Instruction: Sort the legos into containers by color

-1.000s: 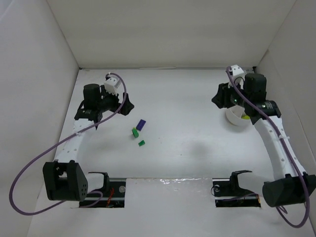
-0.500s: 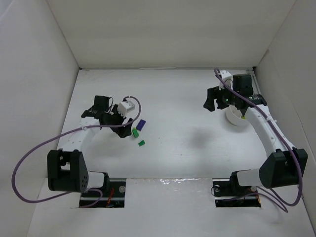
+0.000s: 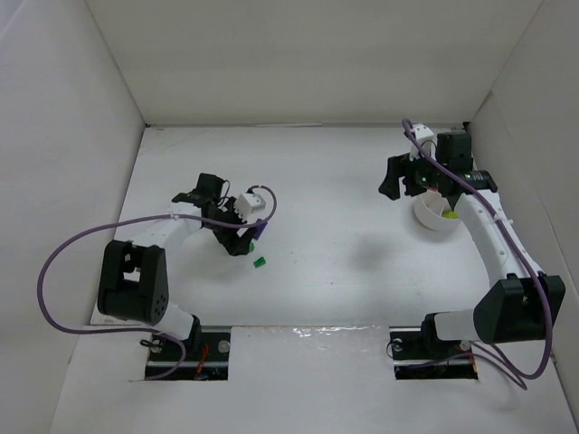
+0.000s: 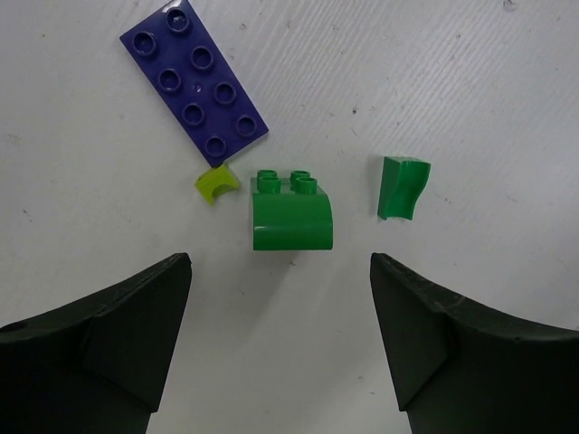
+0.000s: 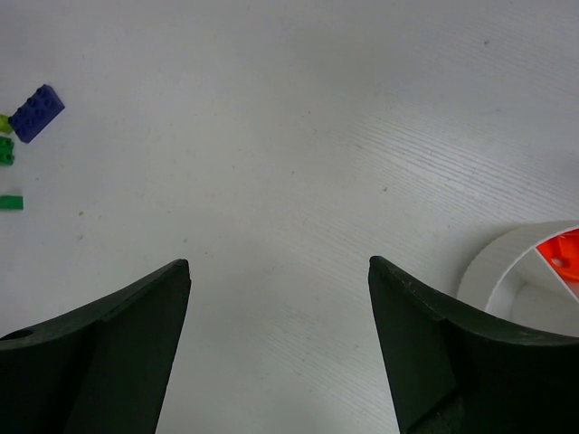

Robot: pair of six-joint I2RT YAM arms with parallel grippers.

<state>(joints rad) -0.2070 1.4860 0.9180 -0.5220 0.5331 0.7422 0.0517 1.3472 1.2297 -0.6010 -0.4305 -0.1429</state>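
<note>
In the left wrist view a dark green brick [image 4: 291, 215] lies on the table just ahead of my open left gripper [image 4: 280, 259], centred between the fingers and touching neither. A purple plate [image 4: 194, 81], a tiny lime green piece [image 4: 214, 183] and a small dark green piece [image 4: 401, 188] lie around it. From above, the left gripper [image 3: 239, 239] hangs over this cluster and only the small green piece [image 3: 260, 262] shows clearly. My right gripper [image 5: 279, 262] is open and empty, left of the white bowl [image 5: 507, 264]. An orange lego [image 5: 563, 253] lies in one compartment.
White walls enclose the table at the back and on both sides. The bowl [image 3: 432, 220] stands near the right wall, with a yellow piece [image 3: 450, 214] showing inside. A purple cable loops out from each arm.
My left arm has swung from the back left down over the lego cluster, its jaws narrowing a little. The right gripper has opened wide beside the bowl and shifted slightly.
</note>
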